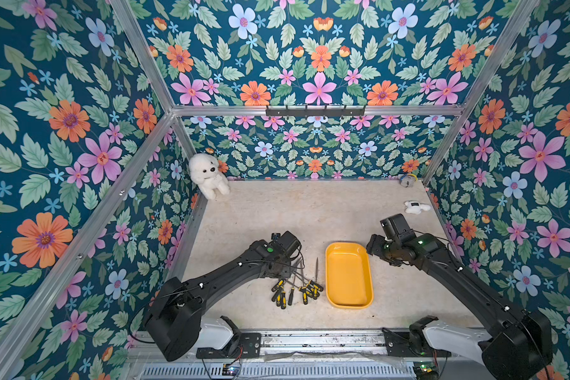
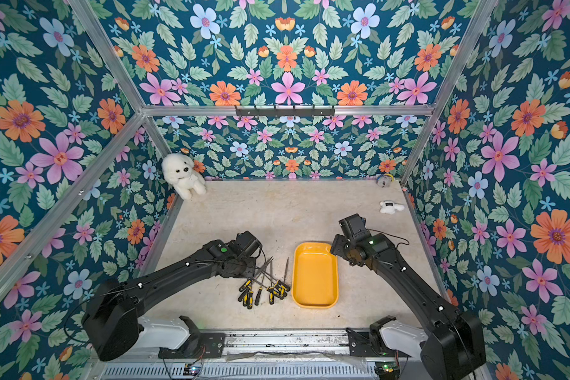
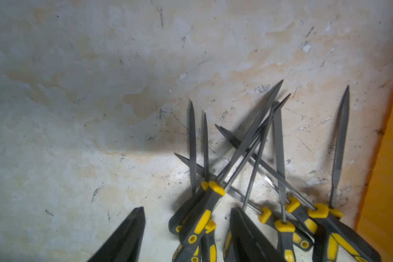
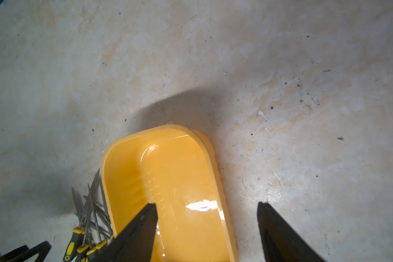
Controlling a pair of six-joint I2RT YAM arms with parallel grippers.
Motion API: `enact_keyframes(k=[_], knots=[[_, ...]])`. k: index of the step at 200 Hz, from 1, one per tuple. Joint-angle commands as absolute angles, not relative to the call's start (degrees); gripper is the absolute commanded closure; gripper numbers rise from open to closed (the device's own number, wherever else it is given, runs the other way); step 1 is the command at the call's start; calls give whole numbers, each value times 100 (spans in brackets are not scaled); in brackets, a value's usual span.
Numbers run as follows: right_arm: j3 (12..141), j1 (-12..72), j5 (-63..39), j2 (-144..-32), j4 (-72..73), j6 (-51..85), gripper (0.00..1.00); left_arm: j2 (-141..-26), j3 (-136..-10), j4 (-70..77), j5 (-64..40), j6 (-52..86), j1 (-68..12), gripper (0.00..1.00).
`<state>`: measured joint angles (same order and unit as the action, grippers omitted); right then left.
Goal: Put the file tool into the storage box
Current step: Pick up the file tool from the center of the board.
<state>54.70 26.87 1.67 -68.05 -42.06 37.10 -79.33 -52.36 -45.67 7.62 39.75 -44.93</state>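
Part-open and empty, the left tool (image 3: 187,208) straddles handles of the needle files (image 1: 297,289) heaped lower-centre in both top views (blades pointing up-frame, crisscrossed beside the empty yellow storage box (image 1: 348,276) just to their right), nearer than the right tool (image 4: 207,204), open over that box's rim.

files (image 1: 305,291) heaped crisscross just beside shallow yellow storage box (image 1: 348,276)
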Motion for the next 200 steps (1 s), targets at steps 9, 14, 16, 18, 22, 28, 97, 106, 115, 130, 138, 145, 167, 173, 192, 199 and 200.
enact_keyframes(k=[9, 14, 16, 18, 22, 28, 97, 106, 115, 130, 138, 145, 167, 173, 192, 199, 200], knots=[[5589, 2744, 63, -6920, -4051, 3849, 28, -8064, -5097, -4337, 330, 3675, -4469, 40], [5596, 2746, 45, -6948, -4029, 3851, 28, -8084, -5070, -4274, 271, 3651, -4467, 40], [5602, 2750, 44, -6960, -4026, 3846, 29, -8083, -5060, -4257, 250, 3642, -4463, 40], [5606, 2755, 37, -6965, -4026, 3844, 29, -8096, -5055, -4244, 236, 3628, -4453, 40], [5621, 2761, 34, -6995, -4025, 3840, 30, -8127, -5046, -4237, 214, 3606, -4440, 39], [5641, 2776, 30, -7027, -4025, 3834, 30, -8182, -5041, -4231, 182, 3566, -4422, 39], [5646, 2821, 9, -7202, -3887, 3804, 34, -8551, -5023, -4131, -47, 3270, -4220, 52], [5650, 2821, 0, -7223, -3875, 3799, 34, -8563, -5010, -4135, -90, 3231, -4194, 54], [5643, 2821, -17, -7247, -3858, 3792, 34, -8594, -5010, -4146, -126, 3180, -4188, 56], [5634, 2818, -43, -7286, -3817, 3797, 35, -8667, -5019, -4179, -167, 3114, -4180, 60], [5634, 2821, -69, -7301, -3795, 3797, 36, -8692, -5007, -4184, -189, 3093, -4168, 61], [5629, 2824, -85, -7317, -3780, 3796, 36, -8694, -4986, -4170, -198, 3082, -4158, 63], [5625, 2836, -97, -7330, -3746, 3801, 36, -8661, -4902, -4131, -211, 3053, -4116, 66], [5632, 2839, -97, -7338, -3745, 3797, 37, -8657, -4897, -4130, -218, 3033, -4110, 67], [5625, 2848, -97, -7346, -3711, 3803, 37, -8649, -4883, -4092, -241, 2948, -4088, 72], [5617, 2856, -97, -7344, -3696, 3814, 37, -8657, -4895, -4072, -247, 2906, -4087, 72], [5617, 2856, -97, -7346, -3698, 3814, 37, -8662, -4895, -4071, -251, 2903, -4087, 72]])
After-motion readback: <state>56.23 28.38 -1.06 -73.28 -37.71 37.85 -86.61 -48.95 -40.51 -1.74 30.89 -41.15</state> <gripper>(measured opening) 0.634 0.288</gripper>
